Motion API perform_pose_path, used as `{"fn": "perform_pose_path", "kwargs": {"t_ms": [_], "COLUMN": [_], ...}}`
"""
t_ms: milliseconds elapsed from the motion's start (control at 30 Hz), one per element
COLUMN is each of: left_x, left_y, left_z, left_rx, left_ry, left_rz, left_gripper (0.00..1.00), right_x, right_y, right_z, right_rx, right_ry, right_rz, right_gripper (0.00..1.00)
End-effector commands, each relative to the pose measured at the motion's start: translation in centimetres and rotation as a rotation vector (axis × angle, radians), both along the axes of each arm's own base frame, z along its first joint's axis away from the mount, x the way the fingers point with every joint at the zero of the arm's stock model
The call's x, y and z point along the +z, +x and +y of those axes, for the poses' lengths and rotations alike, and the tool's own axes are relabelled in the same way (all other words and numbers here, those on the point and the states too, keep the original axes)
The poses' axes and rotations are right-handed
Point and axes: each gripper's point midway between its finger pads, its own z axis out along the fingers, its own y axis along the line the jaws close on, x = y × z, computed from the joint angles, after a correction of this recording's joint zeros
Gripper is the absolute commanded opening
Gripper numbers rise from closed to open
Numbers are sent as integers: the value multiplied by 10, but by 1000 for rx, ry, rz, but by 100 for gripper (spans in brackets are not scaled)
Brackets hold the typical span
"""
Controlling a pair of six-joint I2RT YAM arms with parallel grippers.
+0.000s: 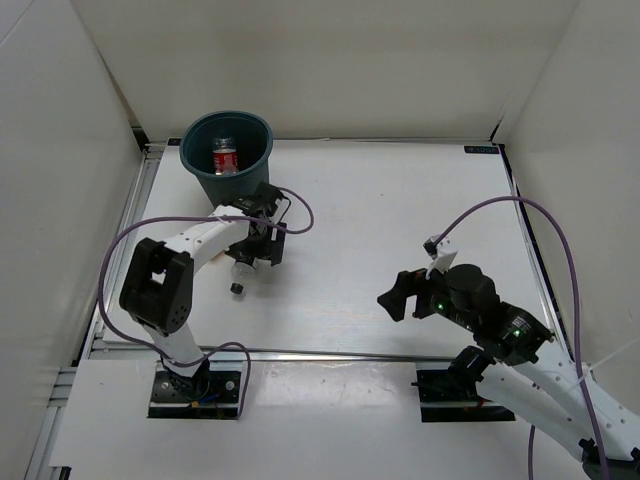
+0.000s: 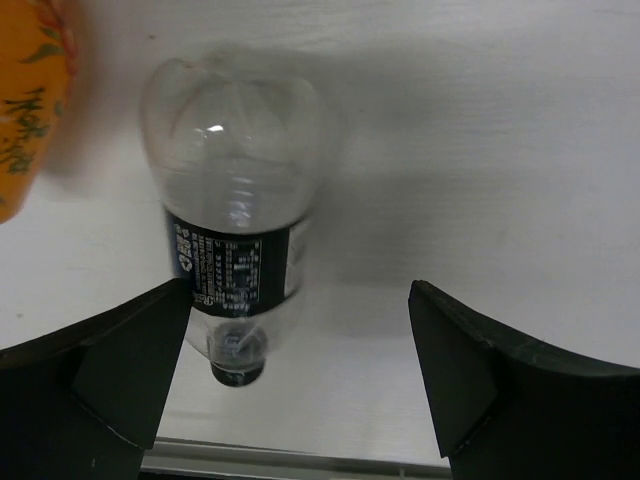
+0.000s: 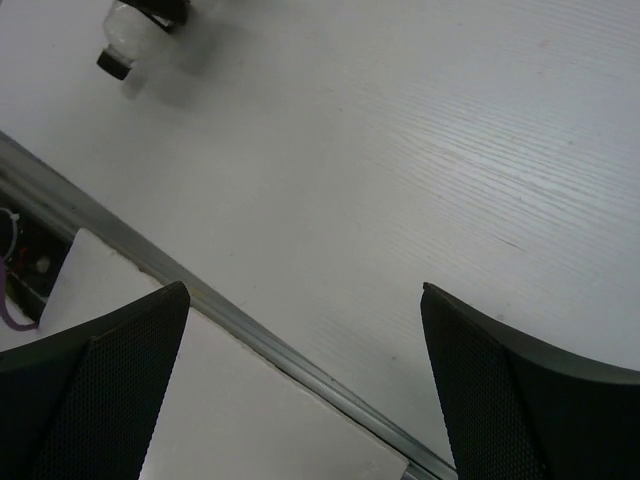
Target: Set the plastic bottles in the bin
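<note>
My left gripper (image 2: 300,335) hangs open above the dark-label bottle (image 2: 238,240) lying toward the tabletop's (image 1: 400,220) left edge near the bin (image 1: 200,168); my right gripper (image 3: 305,340) gapes open, empty.

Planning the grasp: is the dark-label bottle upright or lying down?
Lying down: the dark-label bottle rests lengthwise on the table, its whole side showing.

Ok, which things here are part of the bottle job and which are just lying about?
Part of the job: teal bin; red-labelled bottle inside it; dark-labelled bottle lying on the table under the open left gripper; orange bottle beside it.
Not part of it: purple cable; metal rail at the table's edge.
</note>
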Motion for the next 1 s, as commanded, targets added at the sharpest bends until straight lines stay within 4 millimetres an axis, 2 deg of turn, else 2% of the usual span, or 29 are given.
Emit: {"fn": "perform_pose_path", "kwargs": {"t_ms": [0, 33, 200, 467, 567, 667, 700, 767, 833, 867, 933, 967], "left_x": [5, -3, -12, -35, -40, -43, -40, -37, -28, -17, -2, 15], "left_y": [23, 20, 30, 35, 31, 28, 29, 28, 30, 31, 31, 32], "left_z": [-7, -3, 1, -11, -13, -15, -15, -19, -20, -23, -28, -31], "left_rx": [9, 11, 7, -18, -34, -48, -48, -67, -67, -87, -102, -106], "left_ry": [-16, 5, 49, 23, 11, -1, -6, -6, -17, -15, -12, -28], "left_rz": [-97, -80, -96, -47, -31, -21, -31, -39, -61, -93, -140, -187], "left_gripper": [100, 100, 100, 100, 91, 74, 61, 48, 41, 36, 32, 29], "right_x": [15, 15, 20, 11, 11, 8, 10, 10, 6, 6, 3, 3], "right_y": [-7, -9, -14, -12, -9, -9, -8, -8, -7, -7, -8, -7], "right_z": [13, 14, 19, 19, 17, 15, 14, 14, 12, 13, 11, 11], "right_rx": [96, 108, 151, 137, 119, 105, 97, 97, 89, 85, 85, 76], "right_ry": [47, 51, 73, 62, 55, 56, 59, 59, 50, 56, 47, 44], "right_rz": [-43, -39, -46, -29, -35, -31, -41, -41, -37, -31, -23, -25], "right_gripper": [100, 100, 100, 100, 100, 100, 100, 100, 100, 100, 100, 100]}}
